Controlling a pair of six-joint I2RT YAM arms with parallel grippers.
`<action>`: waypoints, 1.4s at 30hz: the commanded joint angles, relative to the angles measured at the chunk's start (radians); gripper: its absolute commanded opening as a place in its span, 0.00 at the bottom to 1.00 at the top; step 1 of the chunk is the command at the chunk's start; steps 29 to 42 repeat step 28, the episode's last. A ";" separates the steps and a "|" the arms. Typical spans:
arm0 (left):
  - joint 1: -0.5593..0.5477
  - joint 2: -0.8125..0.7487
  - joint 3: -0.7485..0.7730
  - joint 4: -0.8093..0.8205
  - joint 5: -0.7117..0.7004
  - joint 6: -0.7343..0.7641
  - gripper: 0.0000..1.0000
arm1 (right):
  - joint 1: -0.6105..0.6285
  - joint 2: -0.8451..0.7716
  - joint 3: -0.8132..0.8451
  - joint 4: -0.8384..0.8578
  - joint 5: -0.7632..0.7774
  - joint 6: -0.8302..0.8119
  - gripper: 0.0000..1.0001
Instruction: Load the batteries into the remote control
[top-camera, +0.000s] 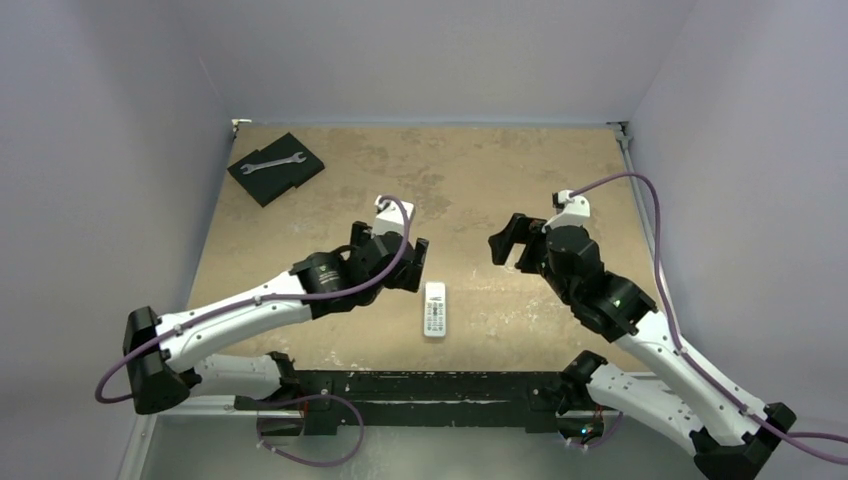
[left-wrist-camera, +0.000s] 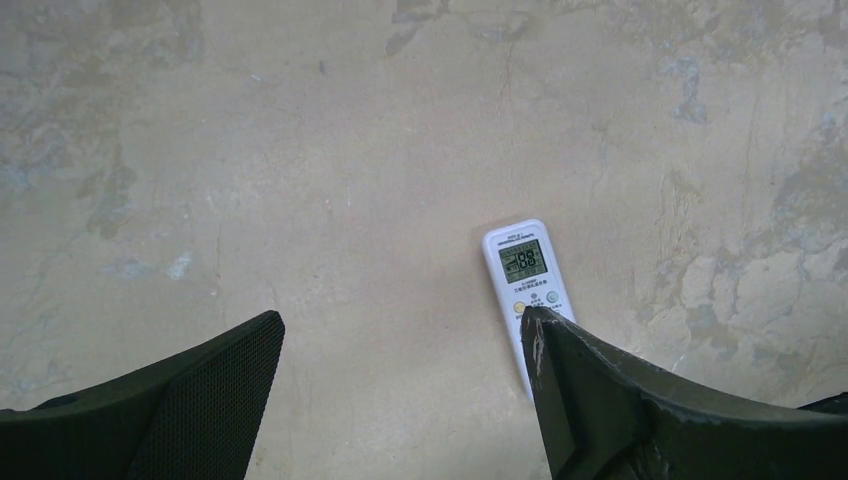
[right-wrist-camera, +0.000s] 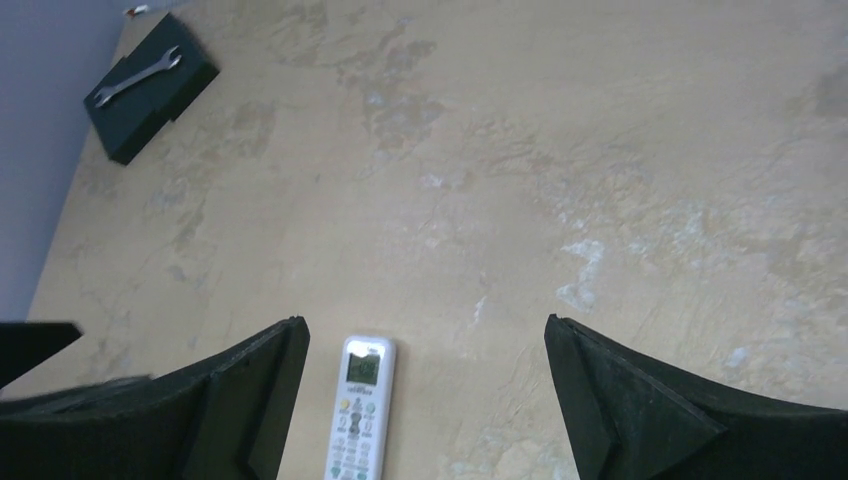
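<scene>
From the top external view, one remote control lies face up on the tan desk, close to the near edge and about midway between the side edges, its length running from near to far. The left pincer hangs just beside it on the left, spread wide and holding nothing. The right pincer is farther off to the right, also wide and empty. In the far left corner sits one black foam block with one wrench lying on it.

In the left wrist view, the one remote control shows its lit display. Its lower part is hidden behind the right-hand finger of the left pincer, whose jaws stand wide apart over bare desk.

In the right wrist view, the remote control lies just inside the left-hand finger of the wide right pincer, untouched. The wrench and its block lie well away at the corner.
</scene>
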 joint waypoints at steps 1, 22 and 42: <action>0.025 -0.104 -0.016 0.038 -0.037 0.101 0.89 | -0.003 0.034 0.070 -0.072 0.143 -0.025 0.99; 0.052 -0.524 -0.185 0.019 -0.159 0.144 0.90 | -0.003 0.013 0.010 0.130 0.079 -0.243 0.99; 0.057 -0.551 -0.200 0.006 -0.166 0.130 0.90 | -0.003 -0.004 0.045 0.084 0.087 -0.243 0.99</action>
